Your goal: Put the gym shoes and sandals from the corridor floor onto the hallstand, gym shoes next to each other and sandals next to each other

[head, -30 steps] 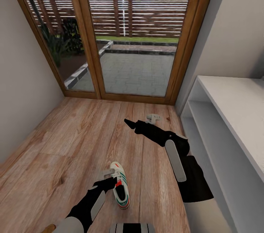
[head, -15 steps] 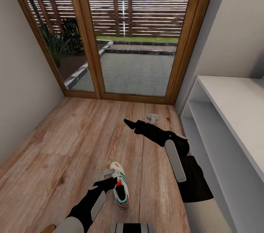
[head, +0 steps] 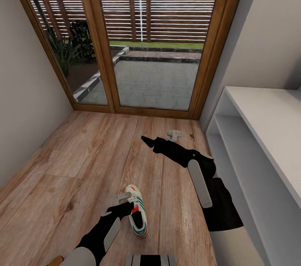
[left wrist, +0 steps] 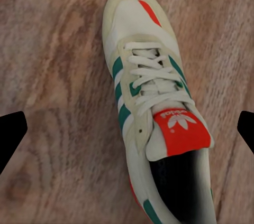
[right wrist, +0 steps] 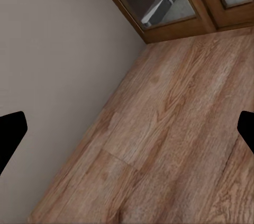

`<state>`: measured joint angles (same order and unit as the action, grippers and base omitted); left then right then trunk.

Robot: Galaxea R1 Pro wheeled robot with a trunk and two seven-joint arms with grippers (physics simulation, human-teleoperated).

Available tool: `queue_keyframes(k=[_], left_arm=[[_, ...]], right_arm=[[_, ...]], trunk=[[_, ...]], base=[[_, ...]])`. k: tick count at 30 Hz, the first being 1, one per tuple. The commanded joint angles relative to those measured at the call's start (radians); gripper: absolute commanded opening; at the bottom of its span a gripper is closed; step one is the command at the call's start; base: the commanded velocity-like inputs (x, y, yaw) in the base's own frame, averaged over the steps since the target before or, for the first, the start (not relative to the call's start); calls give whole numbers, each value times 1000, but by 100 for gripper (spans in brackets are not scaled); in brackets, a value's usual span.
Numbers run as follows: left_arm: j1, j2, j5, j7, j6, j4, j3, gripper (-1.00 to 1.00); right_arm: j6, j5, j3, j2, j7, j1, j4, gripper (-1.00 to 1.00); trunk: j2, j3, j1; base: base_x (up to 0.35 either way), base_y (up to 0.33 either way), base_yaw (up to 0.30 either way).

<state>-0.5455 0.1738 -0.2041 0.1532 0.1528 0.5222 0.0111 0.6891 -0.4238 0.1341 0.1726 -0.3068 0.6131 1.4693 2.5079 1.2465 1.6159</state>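
Your left gripper (head: 125,196) hangs spread wide over the sneaker (head: 137,211) on the wood floor (head: 83,161), the shoe lying between its fingers. Your right gripper (head: 174,134) reaches forward beside the shoe rack (head: 259,132), released, empty.

One off-white gym shoe (head: 137,212) with green stripes and a red tongue lies upright on the wood floor (head: 83,161).

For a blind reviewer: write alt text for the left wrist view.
One off-white gym shoe with green side stripes and a red-orange tongue lies on the wood-grain corridor floor. The left gripper is spread wide above it, its dark fingertips not touching it.
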Motion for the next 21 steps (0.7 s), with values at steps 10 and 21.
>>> queue_keyframes(k=[10, 21], left_arm=[[-2, 1, -8, 5, 6, 21, 28, 100], [-3, 1, -10, 10, 118, 156, 45, 100]], right_arm=[[6, -1, 0, 1, -2, 0, 1, 100], [7, -1, -1, 1, 0, 0, 2, 100]], trunk=[[0, 1, 0], [0, 1, 0]], base=[[0, 0, 0], [0, 0, 0]])
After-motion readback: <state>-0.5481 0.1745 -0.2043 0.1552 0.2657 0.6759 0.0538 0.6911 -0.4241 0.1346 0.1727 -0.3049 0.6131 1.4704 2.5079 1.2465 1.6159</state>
